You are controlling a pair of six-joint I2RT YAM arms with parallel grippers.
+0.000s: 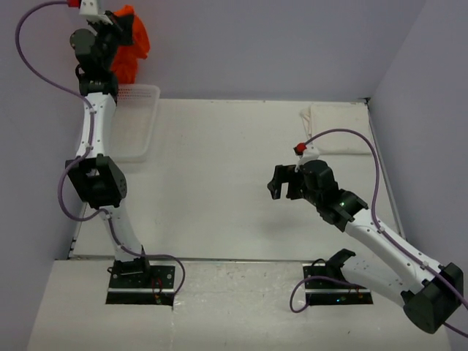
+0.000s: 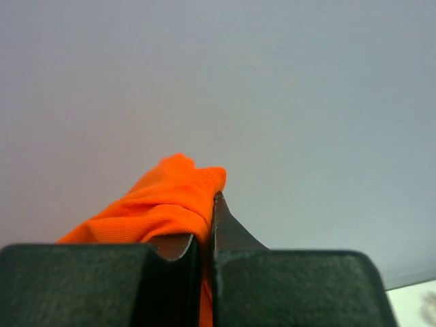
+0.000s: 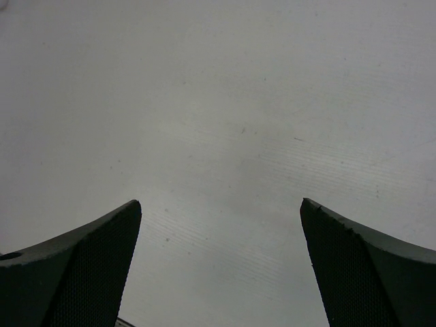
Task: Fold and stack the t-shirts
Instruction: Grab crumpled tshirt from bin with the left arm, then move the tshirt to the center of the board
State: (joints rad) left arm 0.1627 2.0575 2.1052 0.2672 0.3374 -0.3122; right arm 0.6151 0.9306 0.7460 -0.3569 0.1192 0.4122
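Over the table (image 1: pixel 219 168) the left arm is holding the orange t-shirt (image 1: pixel 131 44) above the basket (image 1: pixel 139 121) at far left, cloth hanging straight down. Cream t-shirt (image 1: pixel 338 124) is lying far right. Left gripper (image 2: pixel 208 225) is clamping orange cloth, fully closed; right gripper (image 3: pixel 219 204) is hovering wide, holding nothing.

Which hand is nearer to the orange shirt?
Left. The left hand is shut on the orange shirt, holding it up at the far left; the right hand hangs open over the table, far to its right.
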